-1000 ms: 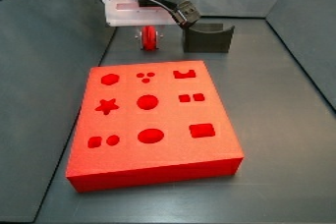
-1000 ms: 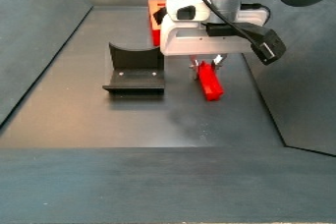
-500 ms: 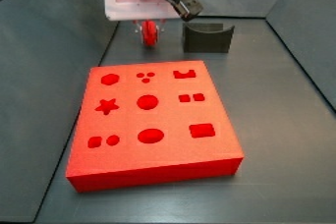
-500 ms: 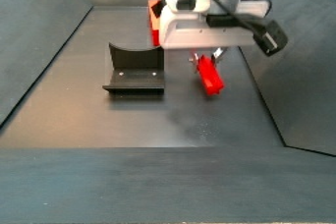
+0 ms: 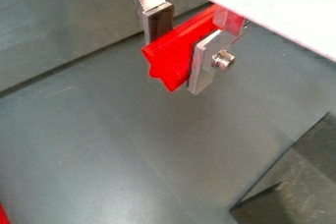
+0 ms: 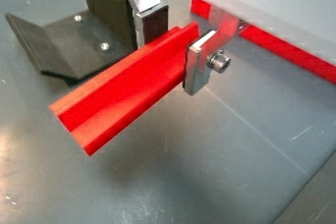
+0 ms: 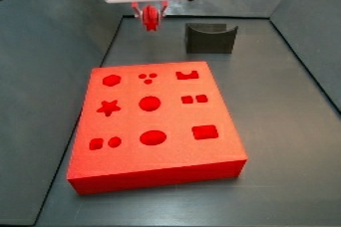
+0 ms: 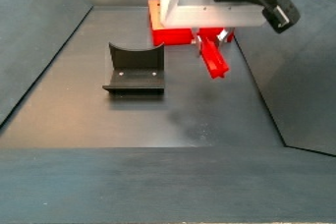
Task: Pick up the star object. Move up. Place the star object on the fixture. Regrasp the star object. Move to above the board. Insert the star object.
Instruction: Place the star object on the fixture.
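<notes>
Your gripper [image 5: 179,43] clamps the star [image 6: 125,85] between its 2 fingers, clear of the floor, beside the fixture [image 7: 209,38], behind the board [image 7: 156,125].

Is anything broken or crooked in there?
Nothing stands out. The gripper holds the star object in the air, off the floor. The fixture stands upright and the board lies flat, neither visibly damaged.
</notes>
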Controlling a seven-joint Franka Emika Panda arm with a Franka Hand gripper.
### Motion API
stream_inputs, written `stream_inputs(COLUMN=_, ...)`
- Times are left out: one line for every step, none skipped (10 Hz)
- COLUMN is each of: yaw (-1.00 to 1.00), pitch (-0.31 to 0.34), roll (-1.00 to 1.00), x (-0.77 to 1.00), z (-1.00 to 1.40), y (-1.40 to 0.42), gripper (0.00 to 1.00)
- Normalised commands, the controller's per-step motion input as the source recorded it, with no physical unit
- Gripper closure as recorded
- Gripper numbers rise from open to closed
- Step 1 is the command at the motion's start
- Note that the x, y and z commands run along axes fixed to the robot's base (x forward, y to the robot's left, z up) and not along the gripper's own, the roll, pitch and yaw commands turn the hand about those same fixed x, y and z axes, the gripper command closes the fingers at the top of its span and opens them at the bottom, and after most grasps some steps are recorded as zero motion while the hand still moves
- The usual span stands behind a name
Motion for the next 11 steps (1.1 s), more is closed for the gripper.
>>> stream_inputs(yaw=0.00, pitch=0.022, roll=0.00, x=-0.01, z=1.00, y=0.00, gripper=1.00)
stream_inputs(yaw=0.00, pitch=0.028, roll=-0.01, x=-0.01, z=1.00, y=0.00, gripper=1.00)
stream_inputs(yaw=0.00, pitch=0.034, roll=-0.01, x=-0.01, z=1.00, y=0.00, gripper=1.00)
stream_inputs(yaw=0.00, pitch=0.034, roll=-0.01, x=-0.01, z=1.00, y=0.00, gripper=1.00)
stream_inputs(yaw=0.00, pitch=0.034, roll=-0.02, x=-0.02, z=1.00, y=0.00, gripper=1.00)
stream_inputs(yaw=0.00, pitch=0.037, roll=-0.02, x=-0.01, z=0.96, y=-0.01, gripper=1.00)
stream_inputs(yaw=0.00, pitch=0.044, roll=-0.03, x=-0.01, z=0.79, y=-0.01, gripper=1.00)
stream_inputs(yaw=0.00, pitch=0.054, roll=-0.03, x=0.00, z=0.56, y=-0.01, gripper=1.00)
stream_inputs(yaw=0.00, pitch=0.064, roll=-0.03, x=0.01, z=0.39, y=-0.01, gripper=1.00)
stream_inputs(yaw=0.00, pitch=0.076, roll=-0.04, x=0.01, z=0.22, y=-0.01, gripper=1.00)
stream_inputs(yaw=-0.81, pitch=0.255, roll=0.22, x=1.00, z=-0.17, y=0.42, gripper=1.00)
